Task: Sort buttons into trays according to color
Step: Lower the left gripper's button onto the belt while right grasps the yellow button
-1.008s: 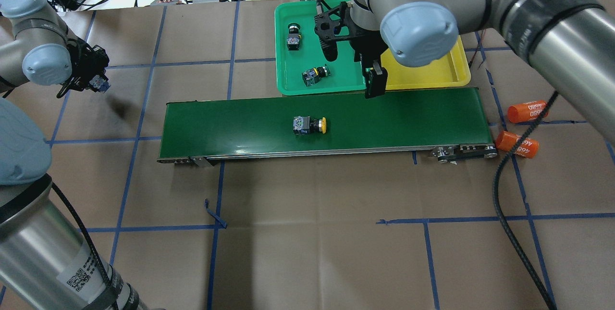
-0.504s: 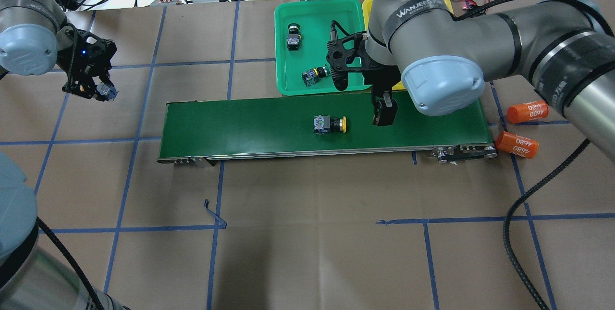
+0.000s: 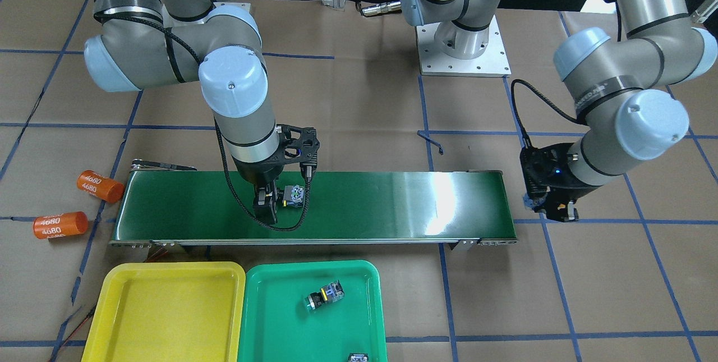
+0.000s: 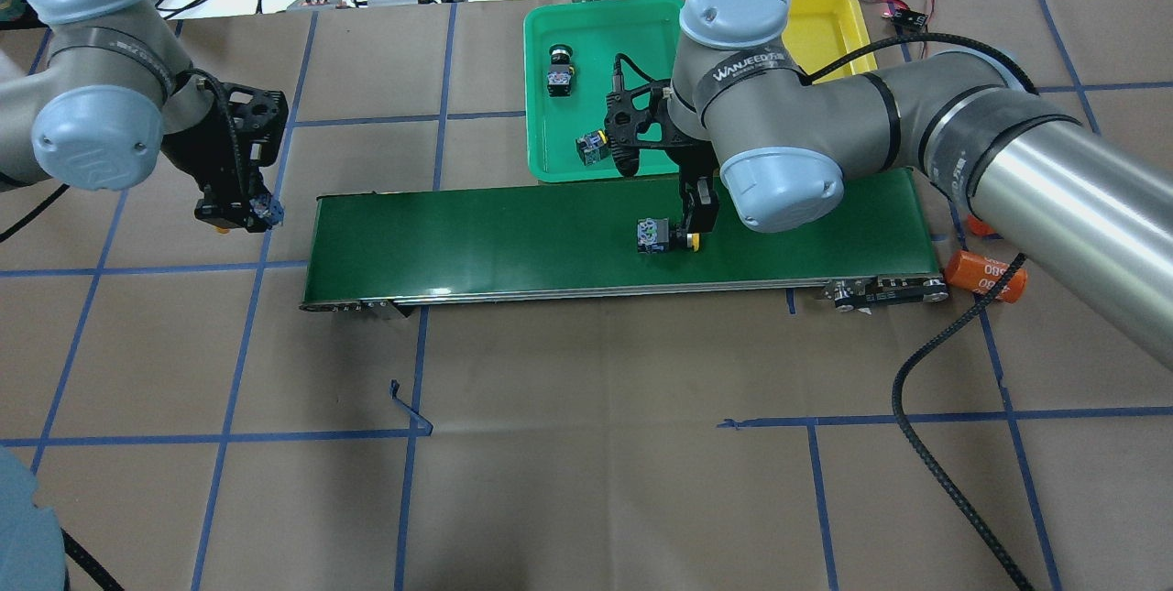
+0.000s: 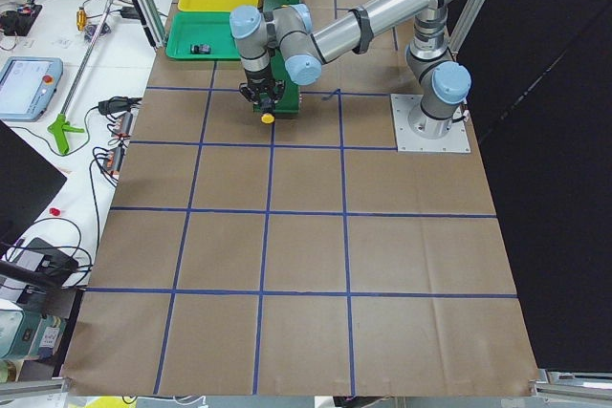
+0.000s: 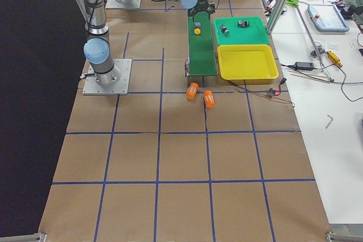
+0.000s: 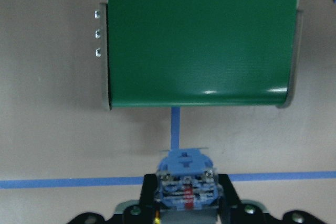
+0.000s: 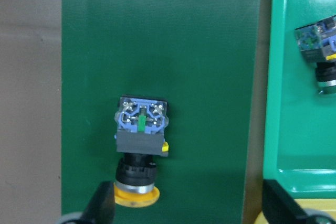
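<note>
Yellow-capped black-and-blue push-button switch (image 8: pixel 140 153) on dark green conveyor belt (image 8: pixel 157 40), between wide-spread fingers of right gripper (image 8: pixel 186 211). Left gripper (image 7: pixel 186 203) clamps blue-bodied push-button switch (image 7: pixel 186 177).

Belt (image 4: pixel 504 238): dark green, silver metal edging.
Belt button (image 8: pixel 140 156): yellow cap, black collar, grey and blue body, small green mark.
Held button (image 7: pixel 186 182): blue and grey, red marks.
Trays: a green tray (image 4: pixel 596 32) and a bright yellow tray (image 4: pixel 825 23).
Tray buttons (image 4: pixel 560 73), (image 4: pixel 592 147): black and grey-blue; one has a yellow band.
Cylinders (image 3: pixel 100 185): orange, white "4680" lettering.
Table cover (image 4: pixel 596 481): brown paper, blue tape grid.
Arms (image 4: pixel 916 128): silver-grey, pale blue caps.
</note>
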